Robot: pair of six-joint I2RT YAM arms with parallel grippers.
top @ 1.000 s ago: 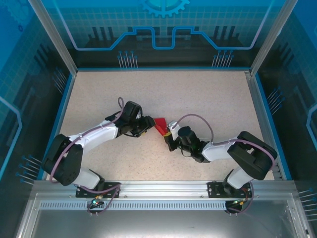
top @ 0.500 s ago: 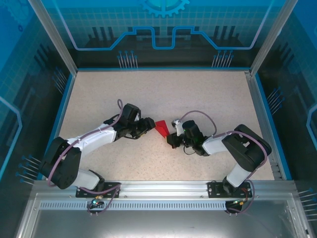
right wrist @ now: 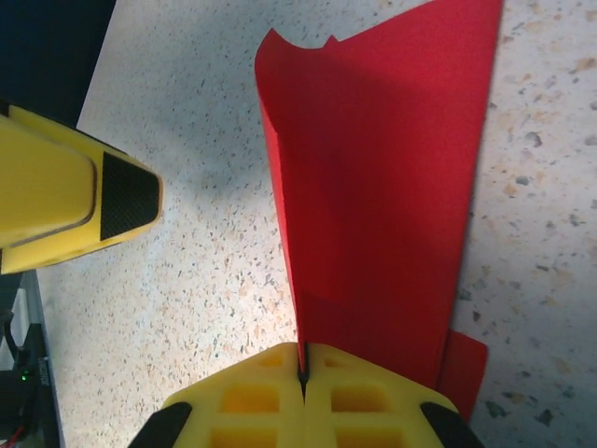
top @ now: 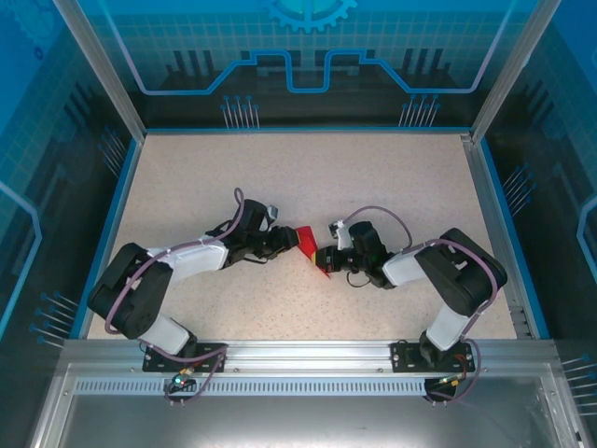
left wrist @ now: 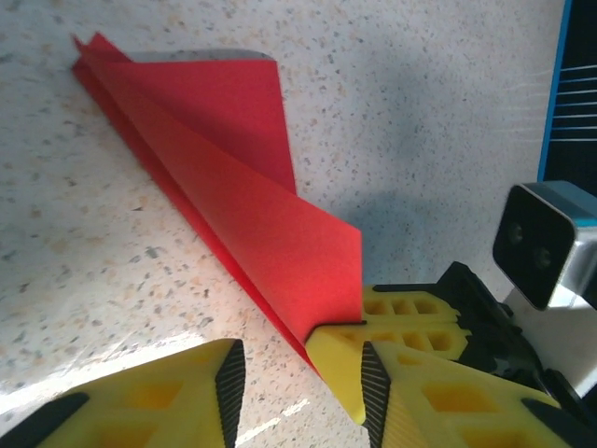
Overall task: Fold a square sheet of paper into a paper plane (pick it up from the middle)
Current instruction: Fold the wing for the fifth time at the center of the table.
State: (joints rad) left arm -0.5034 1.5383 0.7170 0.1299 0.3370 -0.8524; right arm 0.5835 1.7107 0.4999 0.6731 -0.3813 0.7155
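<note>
Arms sit closer now — right end effector [right wrist: 301, 371] clamps the red paper [top: 306, 240] at 4 o'clock, left end effector [left wrist: 297, 366] open at 9 o'clock — tugging risks tearing.

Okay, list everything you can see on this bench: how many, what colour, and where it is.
folded paper: one, bright red, mid-table between the grippers
table: one, speckled beige, under everything
enclosure walls: blue printed panels, at the back and sides
rail: one, silver, along the near edge
left arm: one, white and black, reaching in from the left
right arm: one, white and black, reaching in from the right
left gripper: one, yellow fingers, open at the paper's end
right gripper: one, yellow fingers, shut on the folded paper
</note>
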